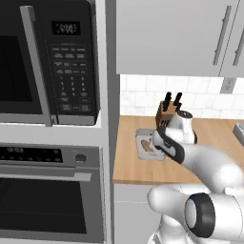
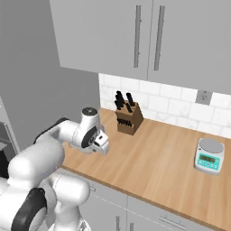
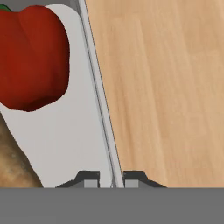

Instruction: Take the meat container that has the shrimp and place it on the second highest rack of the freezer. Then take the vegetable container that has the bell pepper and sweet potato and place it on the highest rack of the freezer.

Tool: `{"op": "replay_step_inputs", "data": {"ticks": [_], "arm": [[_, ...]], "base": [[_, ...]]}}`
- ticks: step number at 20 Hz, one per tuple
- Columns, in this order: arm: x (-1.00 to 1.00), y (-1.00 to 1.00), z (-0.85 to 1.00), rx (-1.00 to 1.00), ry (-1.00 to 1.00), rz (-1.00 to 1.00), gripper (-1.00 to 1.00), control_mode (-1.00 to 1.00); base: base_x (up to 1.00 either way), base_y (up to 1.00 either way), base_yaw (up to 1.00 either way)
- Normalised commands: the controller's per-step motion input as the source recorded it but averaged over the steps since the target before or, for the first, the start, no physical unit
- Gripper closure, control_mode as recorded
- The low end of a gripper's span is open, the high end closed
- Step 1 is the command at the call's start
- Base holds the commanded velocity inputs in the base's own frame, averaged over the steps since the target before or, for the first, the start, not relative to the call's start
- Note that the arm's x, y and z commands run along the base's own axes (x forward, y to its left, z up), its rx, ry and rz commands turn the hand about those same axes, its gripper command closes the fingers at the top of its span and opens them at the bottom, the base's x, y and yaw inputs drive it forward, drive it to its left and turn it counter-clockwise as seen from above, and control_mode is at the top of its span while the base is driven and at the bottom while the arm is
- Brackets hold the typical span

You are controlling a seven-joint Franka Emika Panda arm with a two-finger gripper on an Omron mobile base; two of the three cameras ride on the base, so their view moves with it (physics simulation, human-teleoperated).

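The vegetable container [image 3: 74, 131] is a shallow light-grey tray on the wooden counter [image 3: 166, 87]. In it lie a glossy red bell pepper [image 3: 33, 57] and a tan-brown sweet potato [image 3: 12, 162]. My gripper [image 3: 111, 177] points down at the tray's right rim [image 3: 101, 118]. One fingertip [image 3: 89, 177] is inside the wall and the other outside, shut on it. In the left base view the container [image 1: 142, 143] sits near the counter's left end, partly covered by my arm. The right base view shows my hand [image 2: 101, 144] low over the counter's left end.
A wooden knife block [image 1: 167, 112] [image 2: 127, 118] stands just behind the tray by the tiled wall. A small kitchen scale [image 2: 209, 155] sits further right on the counter. A microwave [image 1: 47, 62] and an oven [image 1: 47, 200] fill the tall unit to the left. Wall cabinets [image 2: 135, 36] hang overhead.
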Motion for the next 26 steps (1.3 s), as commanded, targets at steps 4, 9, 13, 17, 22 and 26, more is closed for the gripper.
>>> {"op": "replay_step_inputs", "data": {"ticks": [4, 9, 13, 17, 22, 26], "arm": [[-0.78, -0.12, 0.85, 0.04, -0.03, -0.02, 1.00, -1.00], [-0.79, -0.03, 0.87, 0.00, 0.00, 0.00, 1.00, -1.00], [-0.80, 0.00, 0.80, 0.00, 0.00, 0.00, 1.00, -1.00], [-0.86, 0.00, 0.74, -0.05, 0.07, 0.00, 1.00, -1.00], [-0.44, 0.00, 0.97, -0.08, 0.27, 0.00, 1.00, -1.00], [-0.46, 0.00, 0.16, -0.01, 0.06, 0.00, 1.00, -1.00]], "base": [[0.00, 0.00, 0.00], [0.00, 0.00, 0.00], [0.00, 0.00, 0.00], [0.00, 0.00, 0.00], [0.00, 0.00, 0.00], [0.00, 0.00, 0.00]]}}
